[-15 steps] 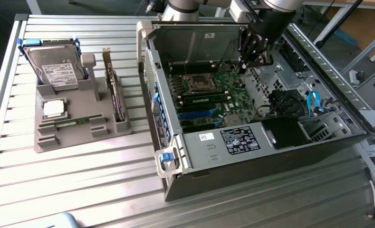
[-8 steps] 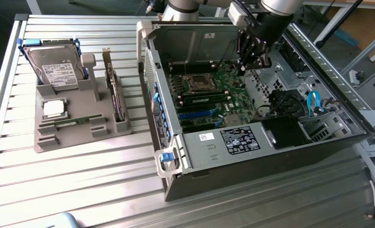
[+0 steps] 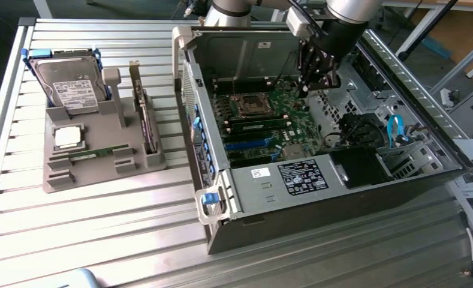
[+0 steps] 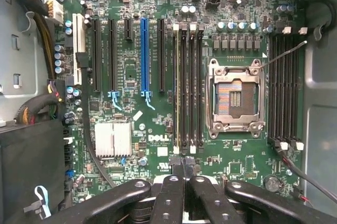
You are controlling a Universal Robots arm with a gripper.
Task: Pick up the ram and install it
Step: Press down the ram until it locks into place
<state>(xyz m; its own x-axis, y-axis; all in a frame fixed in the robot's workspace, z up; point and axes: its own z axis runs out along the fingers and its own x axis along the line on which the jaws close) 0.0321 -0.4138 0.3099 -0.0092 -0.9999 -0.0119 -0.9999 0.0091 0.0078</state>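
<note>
One ram (image 3: 92,153), a thin green stick, lies flat in the grey holder tray (image 3: 100,175) at the exterior view's left. Another green ram (image 3: 257,126) sits edge-up in the memory slots beside the processor socket (image 3: 248,105) inside the open computer case (image 3: 300,180). In the wrist view this stick (image 4: 177,87) is a thin yellow-green edge in the outermost slot. My gripper (image 3: 307,85) hangs inside the case over the motherboard. Its black fingers (image 4: 174,192) are shut together at the gripper's tip (image 4: 183,167), just off the end of the slots, with nothing visible between them.
The tray also carries a hard drive (image 3: 72,84), a square silver processor chip (image 3: 66,137) and an upright expansion card (image 3: 147,117). Case walls, a black power supply (image 3: 364,165) and blue cables (image 3: 396,129) surround the board. A second bank of slots (image 4: 287,87) lies beyond the socket (image 4: 235,97).
</note>
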